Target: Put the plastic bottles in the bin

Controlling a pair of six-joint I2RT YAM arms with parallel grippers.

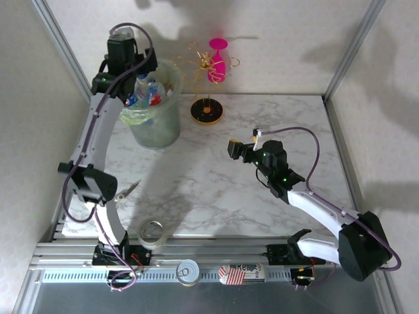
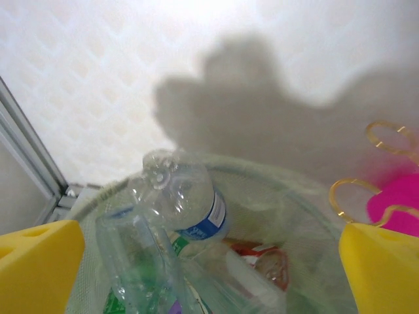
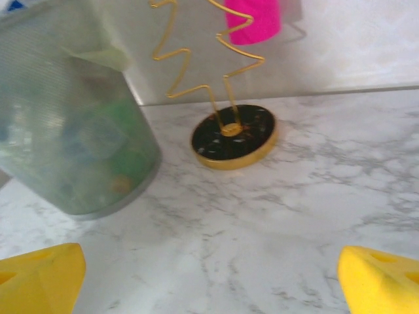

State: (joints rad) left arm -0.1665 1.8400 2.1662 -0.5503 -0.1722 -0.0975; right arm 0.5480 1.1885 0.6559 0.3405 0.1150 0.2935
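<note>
Clear blue-capped plastic bottles (image 1: 147,91) are heaped in the round grey-green bin (image 1: 157,131). The left hand (image 2: 209,261) and right hand (image 3: 209,275) are seen open and empty, so completion is judged near.

From above and behind the arm bases we look down on the whole marble surface (image 1: 196,190), the bin (image 1: 157,127) at upper left of the frame. Our left wrist view hangs close over the bin's mouth, looking down into it, left fingers (image 2: 36,261) in the lower corners. Our right wrist view sits low over the surface, facing the back wall, right fingers (image 3: 39,278) in the lower corners, bin at frame left. All three share the bin and the pink goblet (image 1: 218,62).
</note>
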